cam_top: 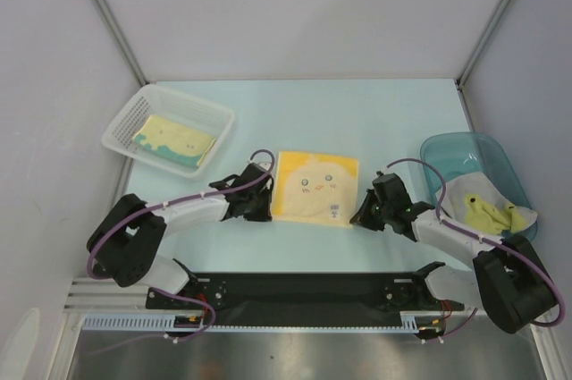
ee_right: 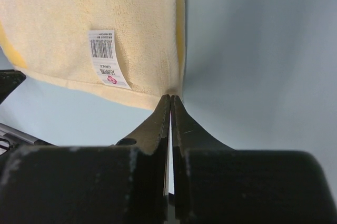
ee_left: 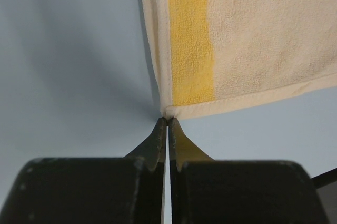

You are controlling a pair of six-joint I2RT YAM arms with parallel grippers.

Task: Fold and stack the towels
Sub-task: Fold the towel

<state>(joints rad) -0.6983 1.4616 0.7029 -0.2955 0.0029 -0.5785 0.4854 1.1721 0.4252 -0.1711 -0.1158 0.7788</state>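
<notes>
Chick towel [cam_top: 315, 187] lies flat at centre frame. I see my left gripper [ee_left: 167, 121] and right gripper [ee_right: 171, 97] both closed, tips touching its lower corners.

Left arm [cam_top: 192, 209], right arm [cam_top: 442, 235]: white links, black joints, purple cables [cam_top: 94, 250]; tool fingers [ee_left: 155, 143] black, tapered.

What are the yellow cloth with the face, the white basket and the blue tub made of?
The chick towel looks like terry cloth, probably cotton: matte, with a fuzzy looped pile and a sewn-in label. The basket seems to be white moulded plastic, judging by its open lattice walls. The tub appears to be glossy blue plastic, translucent enough that light shows through.
</notes>
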